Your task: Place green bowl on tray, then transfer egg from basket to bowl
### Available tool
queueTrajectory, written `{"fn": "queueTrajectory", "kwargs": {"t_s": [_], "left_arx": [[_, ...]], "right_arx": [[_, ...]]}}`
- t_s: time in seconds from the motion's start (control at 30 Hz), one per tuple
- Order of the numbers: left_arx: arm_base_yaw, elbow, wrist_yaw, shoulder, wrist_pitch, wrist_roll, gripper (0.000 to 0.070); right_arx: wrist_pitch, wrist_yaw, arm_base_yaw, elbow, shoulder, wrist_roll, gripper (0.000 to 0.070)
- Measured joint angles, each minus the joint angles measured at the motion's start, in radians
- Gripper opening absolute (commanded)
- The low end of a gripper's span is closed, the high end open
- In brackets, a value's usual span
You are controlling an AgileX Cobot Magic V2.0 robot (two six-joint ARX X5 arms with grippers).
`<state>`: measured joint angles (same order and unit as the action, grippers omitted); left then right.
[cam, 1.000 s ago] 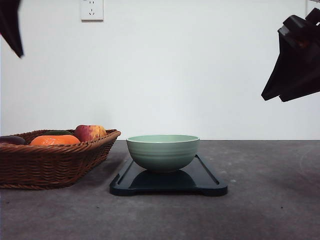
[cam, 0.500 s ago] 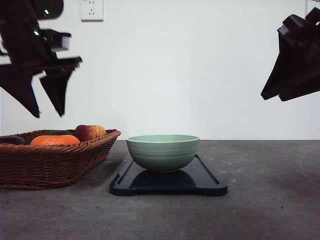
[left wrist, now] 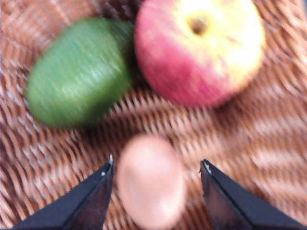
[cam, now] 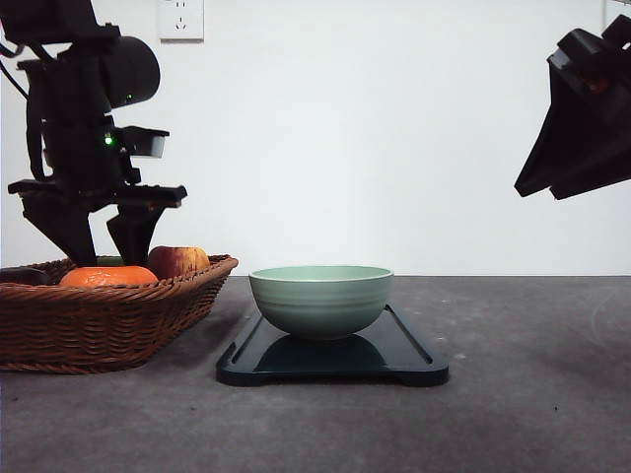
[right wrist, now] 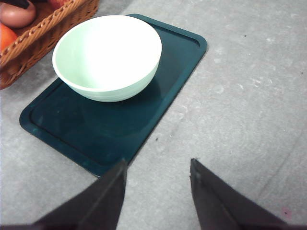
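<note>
The green bowl stands upright on the dark tray, toward the tray's basket end. At the left is the wicker basket. My left gripper is open and lowered into it, with the reddish-brown egg lying on the weave between its fingers; a gap shows on one side. My right gripper hangs open and high at the right, over the table beside the tray.
In the basket lie a red-yellow apple, a green fruit close to the egg, and an orange fruit. Bare grey table stretches right of the tray. A white wall stands behind.
My left arm has come down from the top left corner into the basket, its fingers now at rim level around the egg. Bowl, tray and right arm have not moved.
</note>
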<state>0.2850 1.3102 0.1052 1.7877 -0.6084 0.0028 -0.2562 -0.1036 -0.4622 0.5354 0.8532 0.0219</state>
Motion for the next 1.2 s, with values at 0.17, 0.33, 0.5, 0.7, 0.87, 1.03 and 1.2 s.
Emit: {"fn": "queueTrajectory", "kwargs": {"t_s": [0.17, 0.33, 0.5, 0.7, 0.87, 1.03, 1.2], "left_arx": [[0.0, 0.0, 0.002, 0.023, 0.0, 0.003, 0.0352], [0.0, 0.0, 0.002, 0.048, -0.001, 0.004, 0.0352], [0.0, 0.0, 0.002, 0.063, -0.005, 0.004, 0.0351], [0.0, 0.0, 0.002, 0.063, -0.005, 0.004, 0.0324], [0.0, 0.0, 0.003, 0.063, -0.004, -0.005, 0.0192], [-0.001, 0.0, 0.003, 0.063, -0.004, -0.015, 0.0181], [-0.001, 0.004, 0.004, 0.063, -0.014, -0.018, 0.0181]], "right_arx": [[0.0, 0.0, 0.0, 0.0, 0.0, 0.0, 0.026], [0.0, 0.0, 0.0, 0.0, 0.0, 0.0, 0.026], [0.0, 0.0, 0.0, 0.0, 0.0, 0.0, 0.026], [0.0, 0.0, 0.0, 0.0, 0.0, 0.0, 0.026], [0.0, 0.0, 0.0, 0.0, 0.0, 0.0, 0.026], [0.0, 0.0, 0.0, 0.0, 0.0, 0.0, 0.026], [0.0, 0.0, 0.0, 0.0, 0.0, 0.0, 0.026]]}}
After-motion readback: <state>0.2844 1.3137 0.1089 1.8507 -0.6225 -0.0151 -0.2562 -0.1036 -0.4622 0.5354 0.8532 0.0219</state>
